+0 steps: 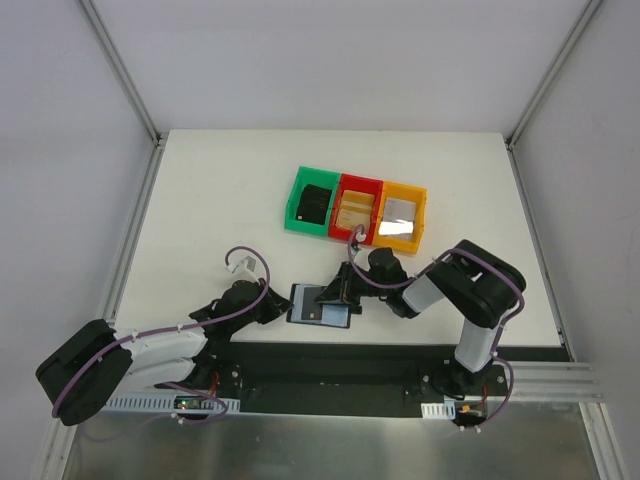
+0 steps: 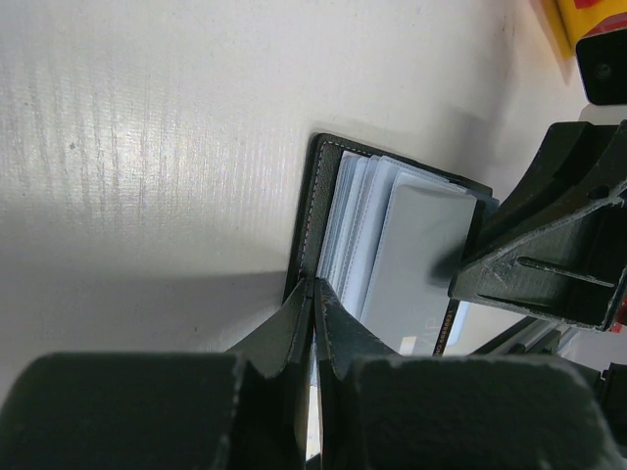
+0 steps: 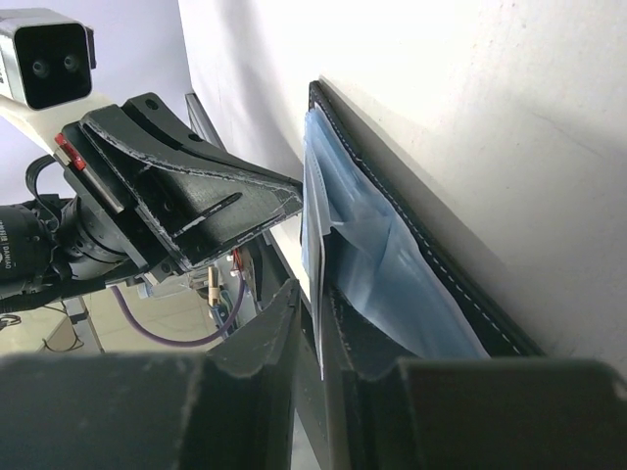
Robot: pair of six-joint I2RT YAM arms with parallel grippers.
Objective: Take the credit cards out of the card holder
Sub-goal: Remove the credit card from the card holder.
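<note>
1. The card holder (image 1: pixel 318 305) lies open on the table (image 1: pixel 220 200) near its front edge, between both grippers and in front of the green bin (image 1: pixel 313 205), red bin (image 1: pixel 357 208) and yellow bin (image 1: pixel 402 215).
2. The left gripper (image 2: pixel 313 291) is pressed together on the holder's black cover edge, pinning it.
3. The right gripper (image 3: pixel 312 294) is nearly closed, apparently pinching the edge of a clear plastic sleeve of the holder.
4. A stack of plastic sleeves sits inside the holder; I cannot tell how much of the job is left.
5. The bins hold flat items; I cannot tell whether they are cards.
</note>
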